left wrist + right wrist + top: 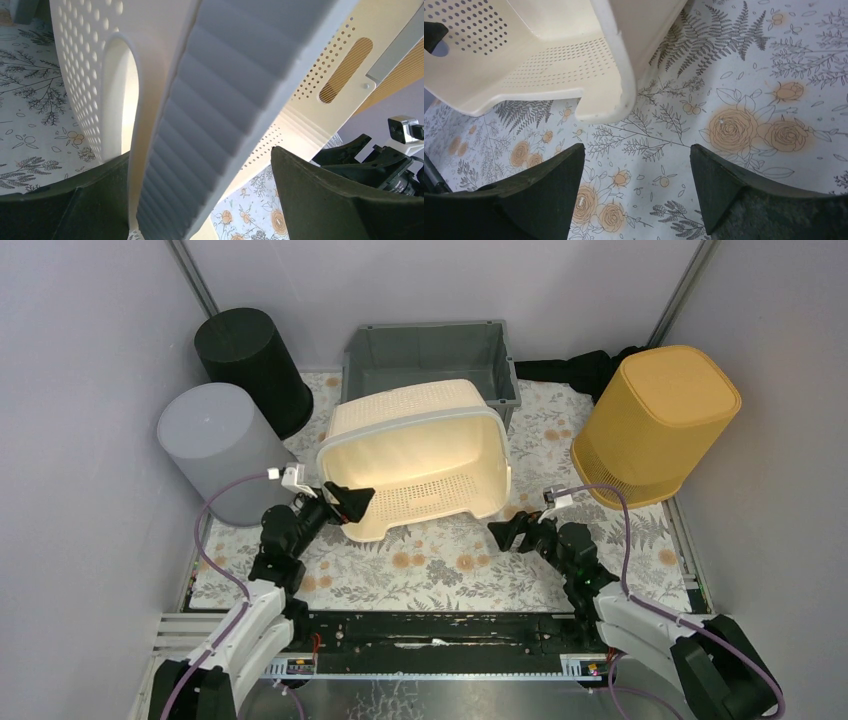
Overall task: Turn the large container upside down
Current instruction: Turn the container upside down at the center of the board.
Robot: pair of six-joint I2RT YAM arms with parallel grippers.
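The large container is a cream perforated basket lying tipped on its side in the middle of the floral mat, its opening facing the arms. My left gripper is open at the basket's near-left corner. In the left wrist view the ribbed rim runs between the fingers of the left gripper, and the right finger stands clear of it. My right gripper is open just off the near-right corner. The right wrist view shows only mat between the fingers of the right gripper, with the basket corner a little ahead.
A grey tub stands right behind the basket. An upturned yellow bin is at the right, and a grey cylinder bin and a black one at the left. Enclosure walls close in on both sides.
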